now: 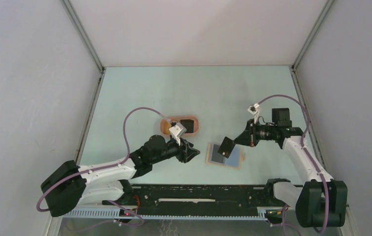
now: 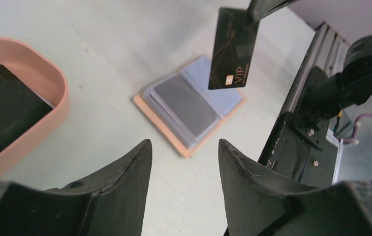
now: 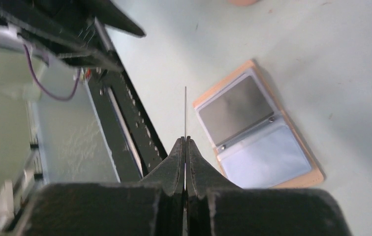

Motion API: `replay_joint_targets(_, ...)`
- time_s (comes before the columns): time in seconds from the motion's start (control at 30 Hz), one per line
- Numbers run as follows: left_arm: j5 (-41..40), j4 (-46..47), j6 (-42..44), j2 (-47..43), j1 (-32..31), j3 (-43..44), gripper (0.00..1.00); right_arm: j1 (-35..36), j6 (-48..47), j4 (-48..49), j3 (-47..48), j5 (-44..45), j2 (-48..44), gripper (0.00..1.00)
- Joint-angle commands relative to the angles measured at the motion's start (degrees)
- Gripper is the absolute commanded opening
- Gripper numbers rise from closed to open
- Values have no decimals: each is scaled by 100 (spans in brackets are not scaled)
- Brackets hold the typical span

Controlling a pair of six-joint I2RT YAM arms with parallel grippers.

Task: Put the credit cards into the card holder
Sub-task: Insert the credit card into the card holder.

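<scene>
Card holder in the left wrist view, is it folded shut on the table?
No, the card holder lies open flat on the table, clear sleeves facing up with a grey card in one.

Colours and markings: card bench, items as seen

Ground: table (image 2: 125,39) pale mint green, plain. Open card holder (image 2: 226,98) has a tan-peach cover and clear sleeves that read pale blue-grey; one sleeve shows a plain mid-grey card (image 2: 184,101). The black card (image 2: 234,49) is glossy, with thin gold diagonal lines, a small pale chip mark and pale "VIP" lettering. The tray (image 2: 56,98) is salmon pink, unpatterned; the tray cards (image 2: 7,108) are black and yellow-orange. The left gripper (image 2: 184,145) and right gripper (image 3: 185,142) are matt black. The arm links (image 1: 105,172) are white with black joints; the cable (image 1: 135,115) is purple.
</scene>
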Motion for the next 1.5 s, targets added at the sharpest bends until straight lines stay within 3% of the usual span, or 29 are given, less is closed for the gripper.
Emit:
replay_joint_targets(0.0,-742,1070,-180,-308,-127,-250,60,-736,1022,1032,-496,-106,90,0)
replay_joint_targets(0.13,-605,1181,-255,30,-130,-104,61,-1207,1220,1101,-563,-216,453,0)
replay_joint_targets(0.5,-842,1359,-617,1357,-475,314,61,-1225,1731,1280,-565,-3,1382,0)
replay_joint_targets(0.67,-1194,1198,-742,1822,-631,521,61,-1233,1908,1271,-648,214,1295,0)
replay_joint_targets(1.07,-1391,1049,-680,2120,-759,715,62,-1646,2196,1463,-1044,323,1103,0)
replay_joint_targets(1.47,-1283,946,-883,2506,-796,901,61,-1522,2114,1477,-920,101,1741,0)
